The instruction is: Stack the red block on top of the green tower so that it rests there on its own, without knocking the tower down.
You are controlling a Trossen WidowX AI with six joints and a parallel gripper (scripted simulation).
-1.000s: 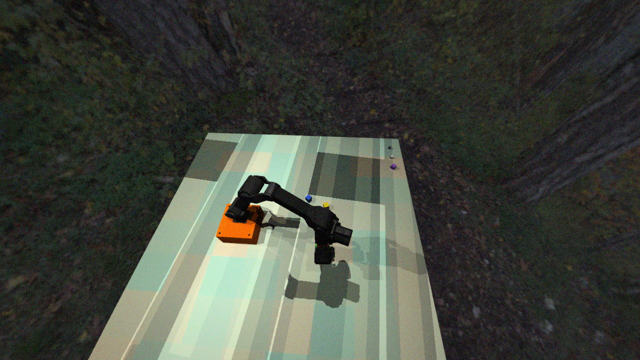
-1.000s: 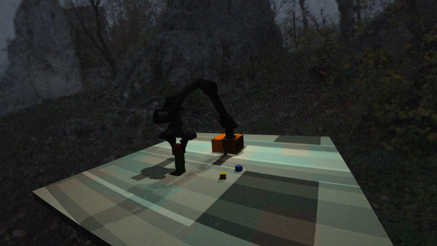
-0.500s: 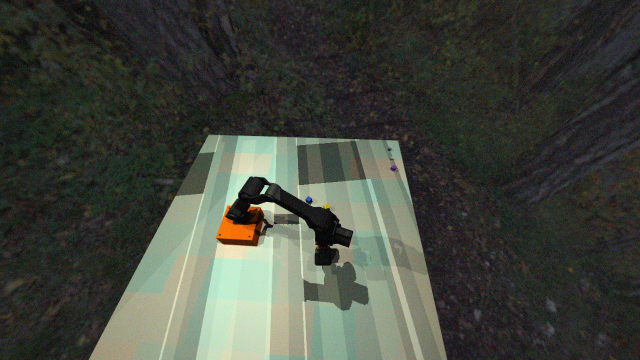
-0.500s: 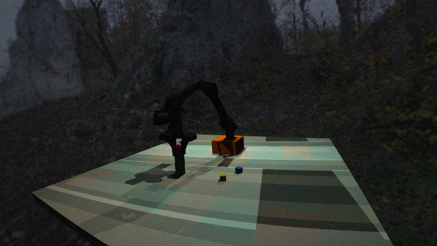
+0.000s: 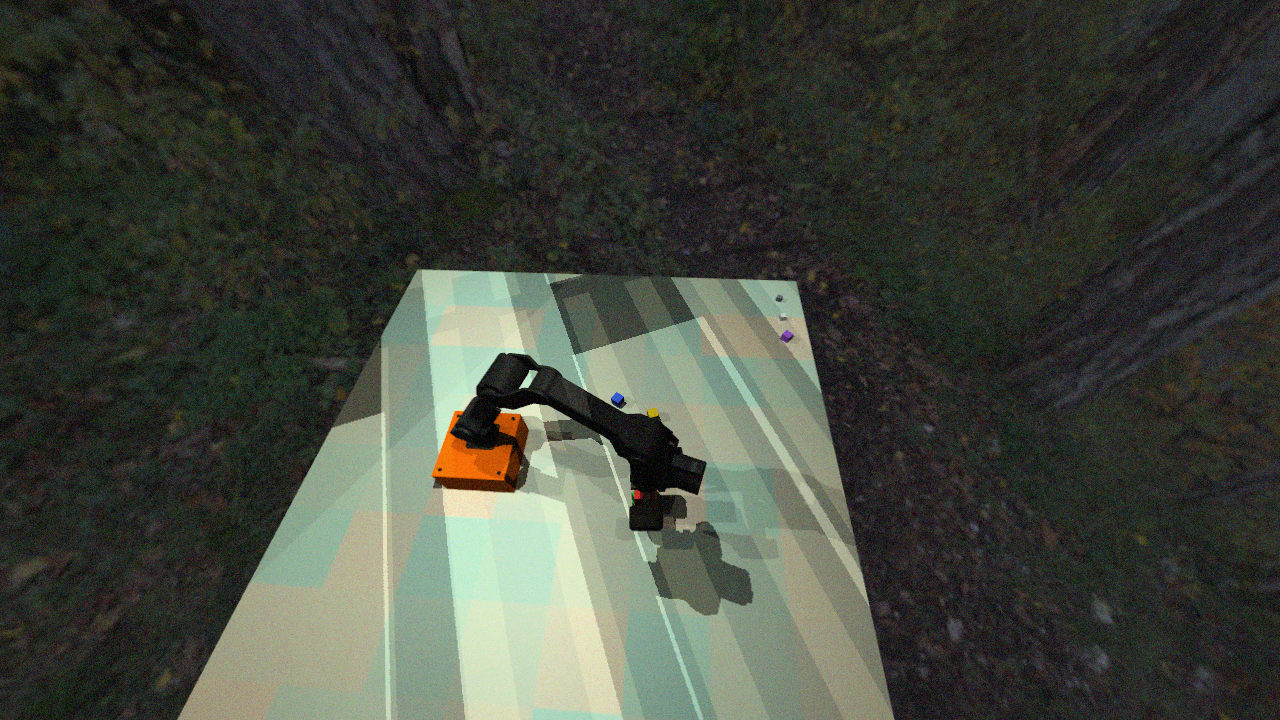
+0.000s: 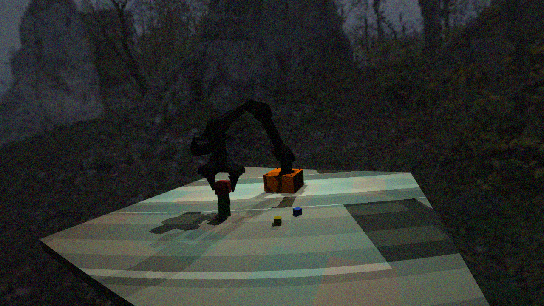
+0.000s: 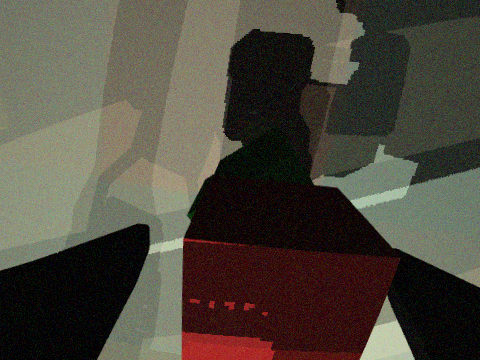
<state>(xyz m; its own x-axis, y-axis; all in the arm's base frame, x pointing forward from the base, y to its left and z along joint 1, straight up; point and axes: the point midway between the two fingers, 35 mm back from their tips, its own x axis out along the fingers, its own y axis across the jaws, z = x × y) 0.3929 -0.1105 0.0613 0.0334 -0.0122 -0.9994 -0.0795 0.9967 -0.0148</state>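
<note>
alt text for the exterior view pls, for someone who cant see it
A black robot arm's open gripper straddles a red block sitting on top of a green tower, fingers apart on either side of it. The arm rises from an orange base on a pale patchwork table, with a small yellow block and blue block nearby, under dim outdoor light.

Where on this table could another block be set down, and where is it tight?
Free: the broad near end of the table, in front of the yellow block. Tight: the open tool straddles the red block on the green tower; the base sits close behind.
</note>
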